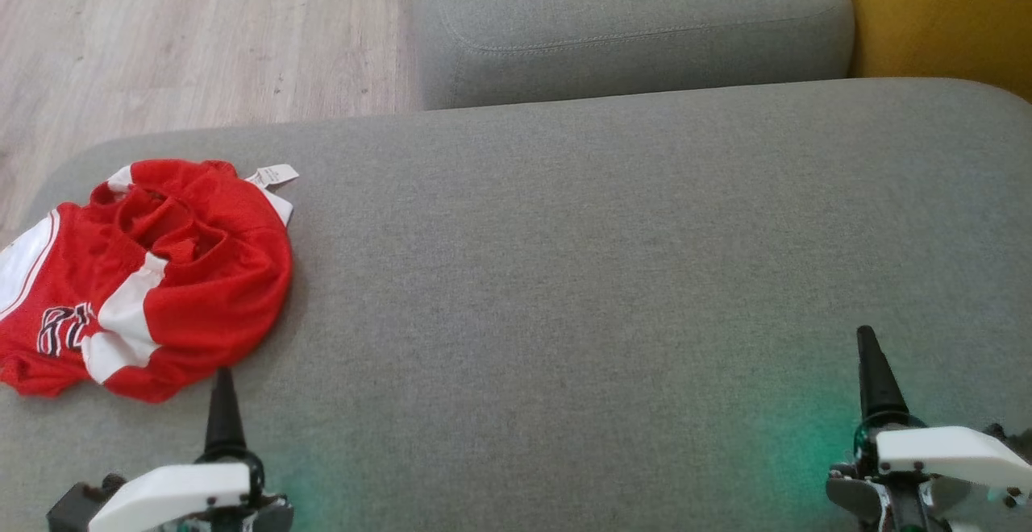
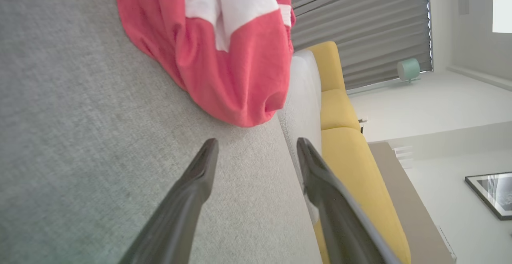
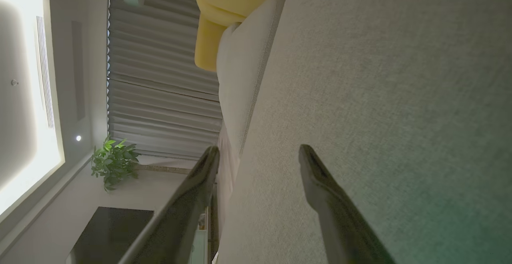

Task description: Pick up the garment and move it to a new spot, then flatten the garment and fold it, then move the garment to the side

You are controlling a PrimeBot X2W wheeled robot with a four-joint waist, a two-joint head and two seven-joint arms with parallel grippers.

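Lying crumpled at the left end of the grey seat cushion (image 1: 613, 274): one garment (image 1: 153, 274), a red mesh jersey with white bands and dark lettering that is too bunched to read. It sits in a loose heap, neither flattened nor folded, its neck opening gaping upward. A white label (image 1: 274, 175) sticks out from its far edge onto the cushion fabric. Its left side reaches that view's edge.

Left gripper (image 2: 256, 144): low over the cushion's near-left part, just beside the garment's near hem. Fingers spread wide apart and nothing between them. In the left wrist view a strip of bare cushion separates the fingertips from the red cloth, so there is no contact with the garment.

Right gripper (image 3: 260, 150): low over the cushion's near-right part, well apart from the garment. Fingers likewise spread wide and holding nothing. Whether its tips touch the cushion cannot be told.

Green glow on the cushion fabric beside each gripper.

Second grey cushion (image 1: 629, 24): beyond the seat cushion's far edge, lying along it.

Yellow upholstery (image 1: 943, 16): beyond the seat cushion's far-right corner.

Pale wooden floor (image 1: 161, 32): beyond the seat cushion's far-left edge.

Grey pleated curtain (image 2: 360, 16), potted green plant (image 3: 114, 162) and framed picture (image 2: 490, 194): in the room well beyond the cushion.
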